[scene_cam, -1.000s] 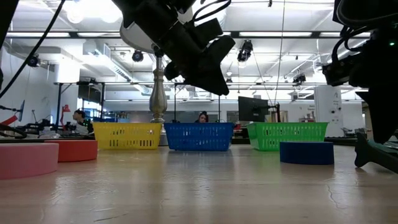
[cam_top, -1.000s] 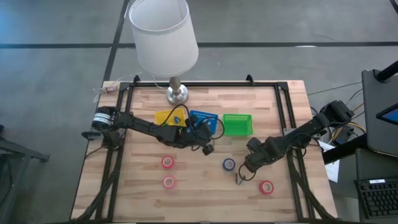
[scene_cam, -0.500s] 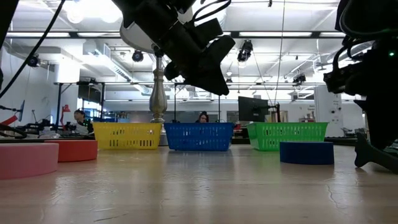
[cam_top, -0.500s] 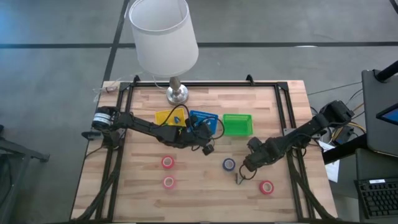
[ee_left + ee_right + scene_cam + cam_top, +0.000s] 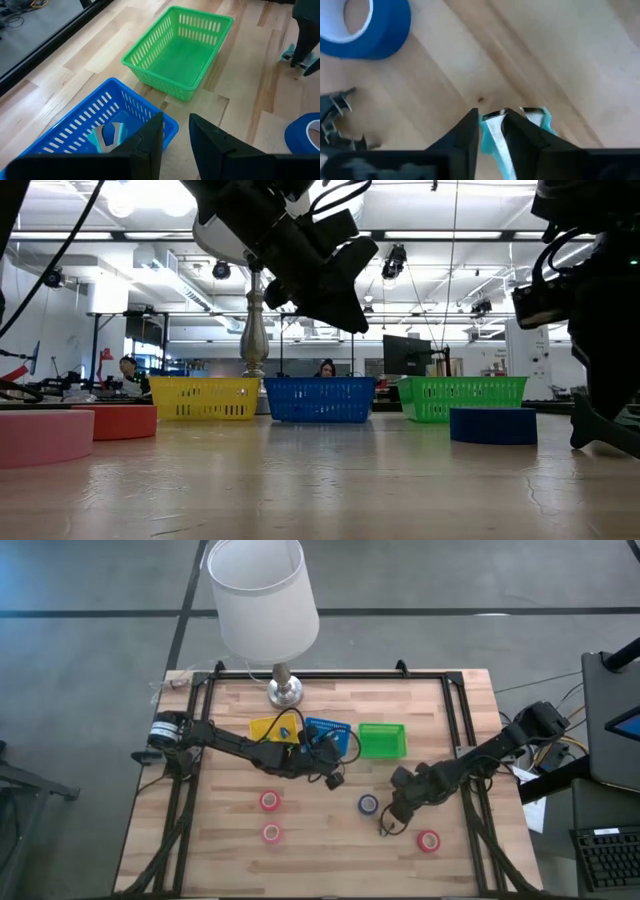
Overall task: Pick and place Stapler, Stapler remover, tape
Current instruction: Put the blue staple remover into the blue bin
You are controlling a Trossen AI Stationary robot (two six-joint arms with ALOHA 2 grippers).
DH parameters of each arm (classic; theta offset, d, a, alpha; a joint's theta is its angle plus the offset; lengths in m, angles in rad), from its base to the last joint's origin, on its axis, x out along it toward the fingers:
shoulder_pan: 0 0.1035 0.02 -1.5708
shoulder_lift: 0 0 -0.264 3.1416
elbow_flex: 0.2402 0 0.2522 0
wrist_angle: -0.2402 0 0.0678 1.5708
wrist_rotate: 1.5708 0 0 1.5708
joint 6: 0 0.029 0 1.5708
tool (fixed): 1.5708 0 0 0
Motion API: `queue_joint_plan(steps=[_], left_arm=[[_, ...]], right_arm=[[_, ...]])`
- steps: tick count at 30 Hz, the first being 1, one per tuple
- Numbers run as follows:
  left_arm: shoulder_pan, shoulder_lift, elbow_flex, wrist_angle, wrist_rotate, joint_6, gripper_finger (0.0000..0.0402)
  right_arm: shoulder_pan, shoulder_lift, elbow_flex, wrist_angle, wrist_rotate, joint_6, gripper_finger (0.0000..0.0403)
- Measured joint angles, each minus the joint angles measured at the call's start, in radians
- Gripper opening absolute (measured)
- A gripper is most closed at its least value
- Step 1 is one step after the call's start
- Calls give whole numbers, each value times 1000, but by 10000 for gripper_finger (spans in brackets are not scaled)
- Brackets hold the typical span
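My right gripper (image 5: 392,816) (image 5: 496,131) is down at the table near its near-right part, shut on a teal and silver stapler remover (image 5: 492,131). A blue tape roll (image 5: 368,804) (image 5: 362,25) lies flat just left of it. Three red tape rolls (image 5: 269,801) (image 5: 270,833) (image 5: 428,841) lie flat on the wood. My left gripper (image 5: 335,778) (image 5: 176,131) hangs open above the near edge of the blue basket (image 5: 90,125), where another teal and silver stapler remover (image 5: 107,137) lies. No stapler shows clearly. My right gripper pinches one silver blade (image 5: 493,127) of the stapler remover between its two fingers. The other teal-edged blade (image 5: 536,115) sticks out beside one finger. The fingers come from above, slanting down toward the table. Whether the remover touches the wood, I cannot tell.
Yellow (image 5: 275,730), blue (image 5: 328,732) and green (image 5: 382,739) baskets stand in a row at mid-table. A lamp (image 5: 283,690) stands at the far edge. A dark thing with metal prongs (image 5: 335,117) lies near the right gripper. Bare wood lies between the left red rolls and the blue roll.
My right arm's wrist has shifted a little toward the table's left, while its fingers stay low at the same spot by the blue tape. My left arm has kept still.
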Motion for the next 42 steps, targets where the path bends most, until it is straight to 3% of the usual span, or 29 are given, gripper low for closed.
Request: queue_joint_plan(steps=[4, 17, 24, 31, 42], left_arm=[[-7, 0, 0, 0, 0, 0, 97], [-104, -6, 0, 0, 3, -16, 97], [-190, -33, 0, -2, 2, -17, 96], [-258, -61, 0, -3, -1, -28, 96], [-319, -62, 0, -12, -87, -143, 96]], right_arm=[[0, 0, 0, 1, -11, -60, 41], [0, 0, 49, 5, -5, -145, 61], [-20, 0, 127, 36, 193, -420, 50], [-128, 0, 137, 317, 397, -744, 53], [-289, 0, 136, 537, 402, -932, 54]])
